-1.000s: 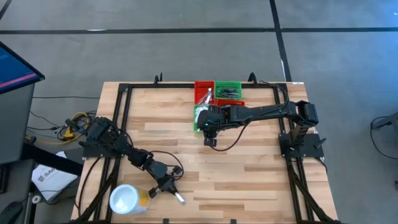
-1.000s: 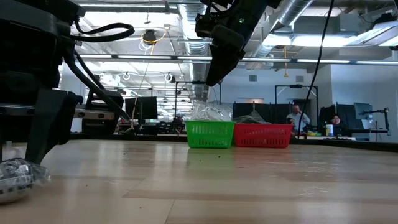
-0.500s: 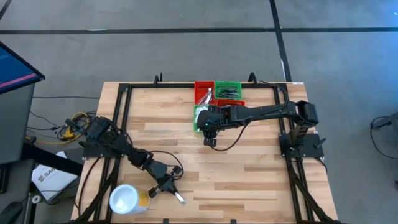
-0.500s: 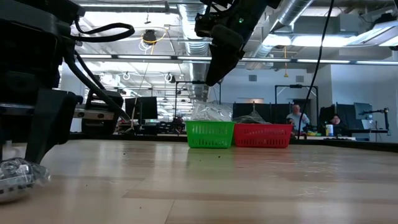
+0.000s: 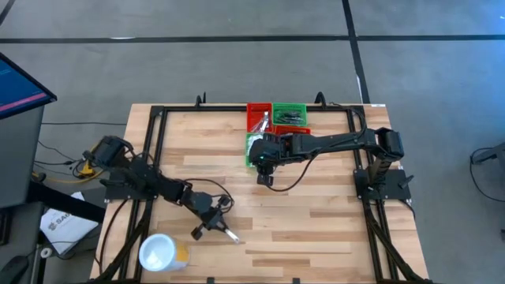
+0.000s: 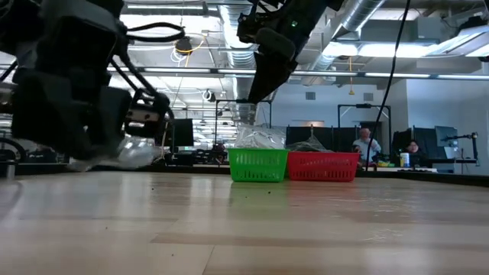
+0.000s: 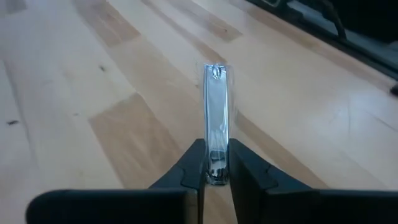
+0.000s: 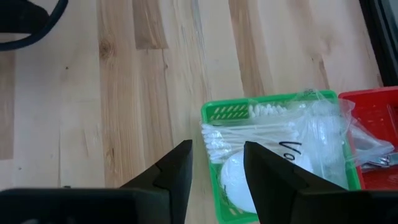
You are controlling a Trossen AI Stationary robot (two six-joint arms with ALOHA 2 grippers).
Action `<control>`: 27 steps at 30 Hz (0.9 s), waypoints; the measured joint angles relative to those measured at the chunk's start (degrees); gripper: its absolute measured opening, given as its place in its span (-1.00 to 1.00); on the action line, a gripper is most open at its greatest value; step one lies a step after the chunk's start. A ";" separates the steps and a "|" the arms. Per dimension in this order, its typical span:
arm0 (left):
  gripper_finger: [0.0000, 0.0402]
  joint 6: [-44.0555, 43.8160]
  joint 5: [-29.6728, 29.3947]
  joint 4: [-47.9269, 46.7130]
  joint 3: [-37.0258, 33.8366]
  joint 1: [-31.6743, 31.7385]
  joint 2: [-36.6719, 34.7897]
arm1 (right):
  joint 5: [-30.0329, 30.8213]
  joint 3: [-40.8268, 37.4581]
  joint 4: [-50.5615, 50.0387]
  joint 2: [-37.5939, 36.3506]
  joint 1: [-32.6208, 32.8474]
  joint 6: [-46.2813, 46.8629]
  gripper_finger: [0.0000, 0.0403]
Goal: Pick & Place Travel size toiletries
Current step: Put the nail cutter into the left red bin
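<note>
Change since earlier frame: left arm has swung up and inward from the near-left corner; its pincer point(image 5: 207, 229) now sits further from the white tub with orange side point(image 5: 162, 252), and in the low view the held item is lifted clear of the bench point(image 5: 316, 213) where before it lay low on the wood.
Right arm, same interval: no visible shift; it hangs above the bins as before.
Left pincer: clamped on a thin silver nail clipper point(image 7: 216, 118), gripped at one end so the long flat body sticks straight out ahead of the fingers point(image 7: 249, 171). Judged reason: an end grip keeps the slim piece level and free to drop into a bin.
Silver nail clipper, location: in the air over the near-left part of the bench, well apart from the bins.
Right pincer point(image 8: 214, 165): fingers apart, nothing between them, poised over the green bin point(image 8: 277, 102).
Green bin contents: cotton swabs and white plastic-wrapped packets point(image 8: 292, 149), a round white piece under clear wrap.
Red bin point(image 8: 379, 124): just beside the green one, wrapped items inside; a second red and green pair lies behind in the high view.
Step in hand, judged: carry of the nail clipper toward the bins, release not yet made.
</note>
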 joint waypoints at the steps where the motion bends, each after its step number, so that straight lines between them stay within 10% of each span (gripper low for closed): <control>1: -0.81 0.00 0.01 0.01 0.00 0.39 -0.42 | 0.00 0.00 0.10 0.00 0.00 -0.02 -0.33; 27: -0.81 -1.27 -14.61 -3.76 0.13 7.36 -17.07 | 0.00 0.00 7.10 0.01 -0.02 -0.68 -0.36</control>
